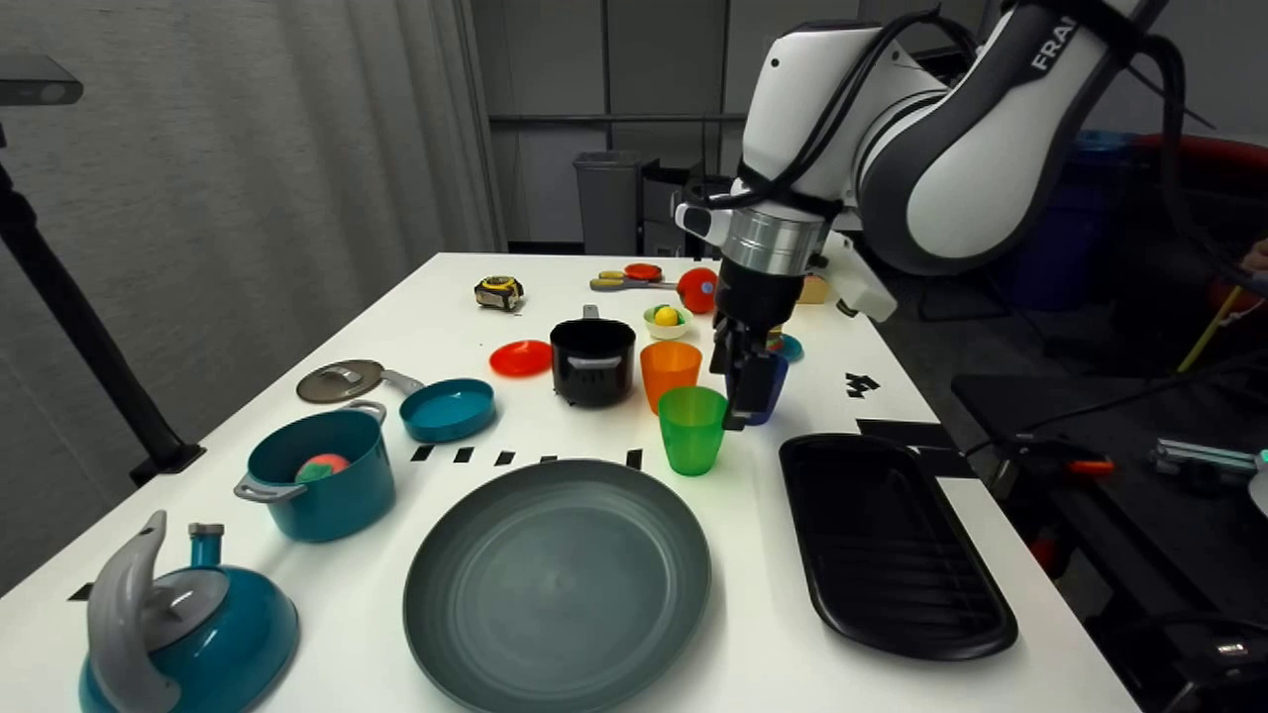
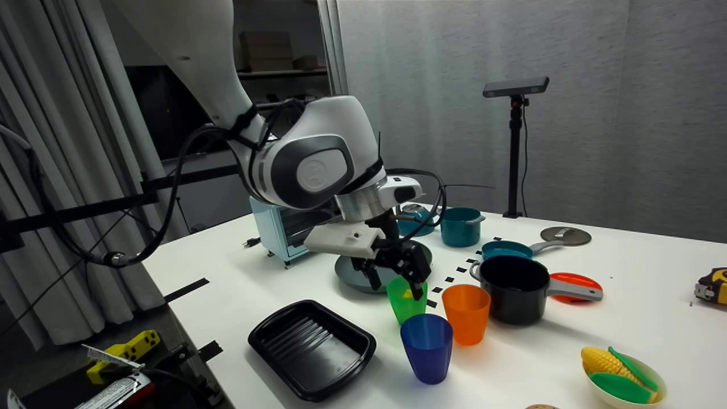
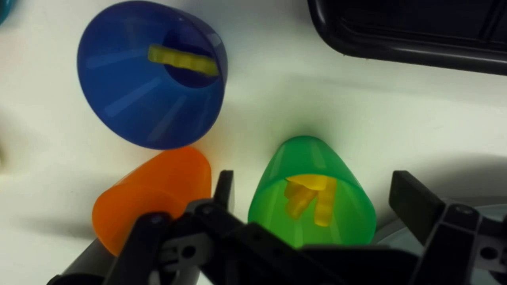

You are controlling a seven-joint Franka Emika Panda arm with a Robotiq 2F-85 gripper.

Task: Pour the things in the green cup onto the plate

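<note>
The green cup (image 1: 691, 436) stands upright on the white table in both exterior views (image 2: 403, 311). In the wrist view the green cup (image 3: 307, 156) holds several yellow pieces (image 3: 325, 204); a bit of yellow also shows in it in an exterior view (image 2: 408, 293). My gripper (image 3: 317, 190) is open, with one finger on each side of the cup and a gap on both sides. In an exterior view the gripper (image 2: 396, 281) is low at the cup's rim. The large grey-teal plate (image 1: 557, 584) lies bare beside the cup; its edge shows in the wrist view (image 3: 408, 235).
The orange cup (image 3: 178, 178) stands close to the left finger. The blue cup (image 3: 134, 87) holds a yellow piece. A black tray (image 1: 892, 545) lies beside the plate. A black pot (image 2: 517, 295), red saucer (image 1: 521, 358), teal pot (image 1: 337, 495) and kettle (image 1: 233, 634) stand around.
</note>
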